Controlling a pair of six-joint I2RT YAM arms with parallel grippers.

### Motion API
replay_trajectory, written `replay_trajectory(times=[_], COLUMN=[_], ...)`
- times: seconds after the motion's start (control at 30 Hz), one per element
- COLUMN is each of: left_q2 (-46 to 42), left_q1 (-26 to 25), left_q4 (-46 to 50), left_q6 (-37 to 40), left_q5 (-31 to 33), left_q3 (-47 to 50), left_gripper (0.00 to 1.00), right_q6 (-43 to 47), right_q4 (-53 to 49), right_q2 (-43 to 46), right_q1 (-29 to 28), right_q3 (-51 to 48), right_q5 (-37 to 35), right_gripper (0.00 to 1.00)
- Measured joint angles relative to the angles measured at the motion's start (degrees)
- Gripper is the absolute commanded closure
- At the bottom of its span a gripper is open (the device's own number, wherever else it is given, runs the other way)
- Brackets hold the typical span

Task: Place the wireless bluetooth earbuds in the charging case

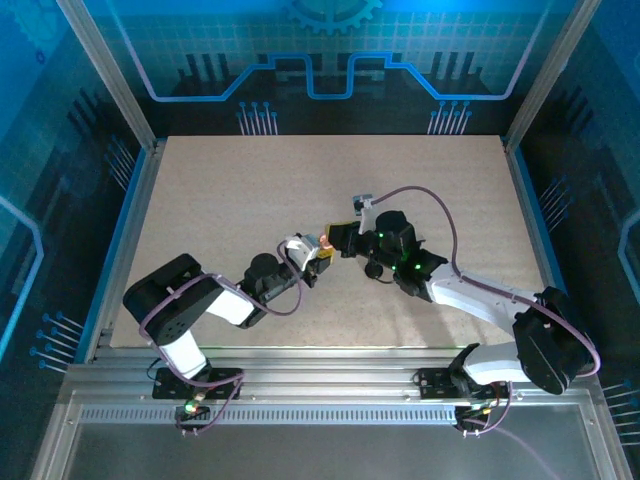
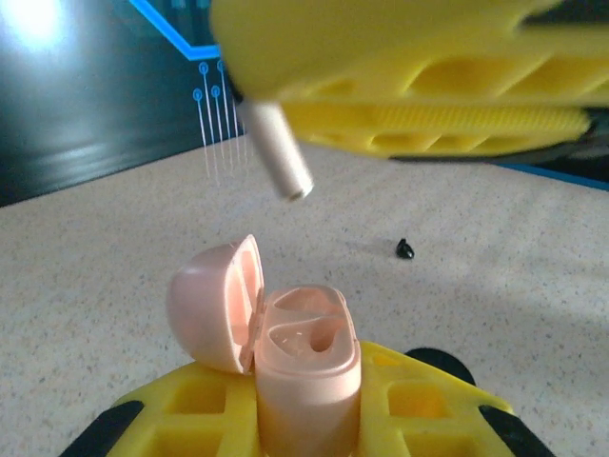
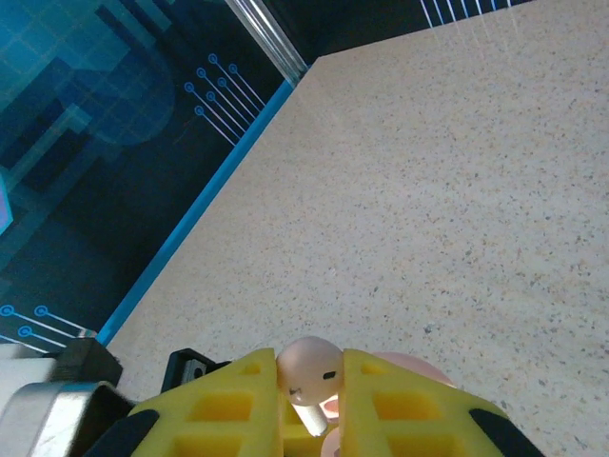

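My left gripper (image 2: 309,405) is shut on the pink charging case (image 2: 304,328) and holds it upright. Its lid (image 2: 214,305) is swung open to the left, and both sockets look empty. My right gripper (image 3: 309,364) is shut on a pale pink earbud (image 3: 303,378), with the stem pointing down. In the left wrist view the stem (image 2: 278,152) hangs from the right gripper's yellow fingers (image 2: 428,86), above the case and slightly left of it, not touching. A small black earbud (image 2: 404,249) lies on the table beyond. In the top view the left gripper (image 1: 318,252) and right gripper (image 1: 338,240) meet mid-table.
The speckled beige table (image 1: 250,190) has a blue rail (image 3: 181,238) along its left edge and metal frame posts (image 1: 105,70) at the corners. A dark patterned wall (image 2: 86,114) stands behind. Part of the pink case (image 3: 409,366) shows under the right gripper.
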State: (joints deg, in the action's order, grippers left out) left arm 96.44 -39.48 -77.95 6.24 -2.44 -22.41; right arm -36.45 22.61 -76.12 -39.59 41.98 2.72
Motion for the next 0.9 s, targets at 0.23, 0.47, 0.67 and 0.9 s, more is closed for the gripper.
replay_trajectory(times=[0.23, 0.47, 0.67, 0.9], left_q2=[-0.7, -1.4, -1.8, -2.1], left_q1=[-0.4, -0.4, -0.4, -0.4], left_q4=[0.2, 0.4, 0.2, 0.0], left_q6=[1.4, 1.4, 1.4, 1.2], left_q5=[1.0, 2.8, 4.0, 4.4], left_q3=[0.0, 0.0, 0.0, 0.0], left_gripper=[0.84, 0.84, 0.84, 0.84], right_q6=[-0.1, -0.2, -0.2, -0.2], right_q4=[3.0, 6.0, 6.3, 6.0], right_q2=[-2.2, -2.6, -1.8, 0.0], right_q1=[-0.1, -0.2, -0.4, -0.6], right_q3=[0.0, -0.7, -2.2, -3.5], right_q5=[-0.9, -1.1, -1.6, -2.4], right_gripper=[0.81, 0.81, 0.81, 0.81])
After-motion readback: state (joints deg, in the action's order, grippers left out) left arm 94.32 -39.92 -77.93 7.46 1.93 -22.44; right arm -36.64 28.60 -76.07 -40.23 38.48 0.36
